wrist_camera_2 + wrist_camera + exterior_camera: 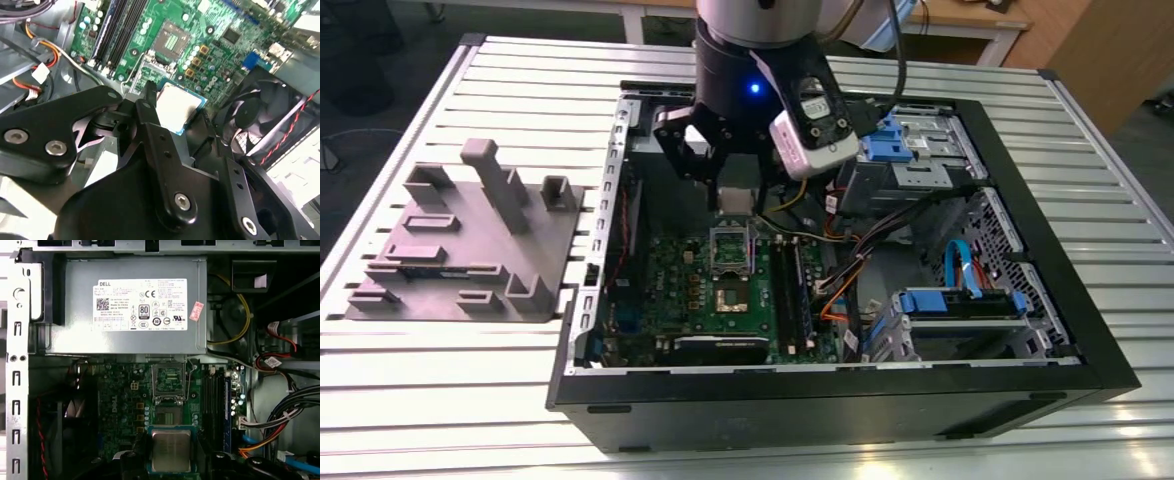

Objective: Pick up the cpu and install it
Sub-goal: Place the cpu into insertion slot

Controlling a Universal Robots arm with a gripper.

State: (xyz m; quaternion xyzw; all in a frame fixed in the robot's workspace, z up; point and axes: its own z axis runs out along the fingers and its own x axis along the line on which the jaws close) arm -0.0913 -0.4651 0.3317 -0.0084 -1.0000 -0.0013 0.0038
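Exterior view, from its left: a grey moulded fixture (460,245) lies on the slatted table (440,385). Next stands the open computer case (854,405) with its green circuit board (720,290), and blue-tabbed drive bays (961,302) fill the case's far side. The gripper (736,195) hangs above the board, closed on the cpu (171,450). In the first wrist view the chip is held flat near the open socket (168,415) — raised off the board.
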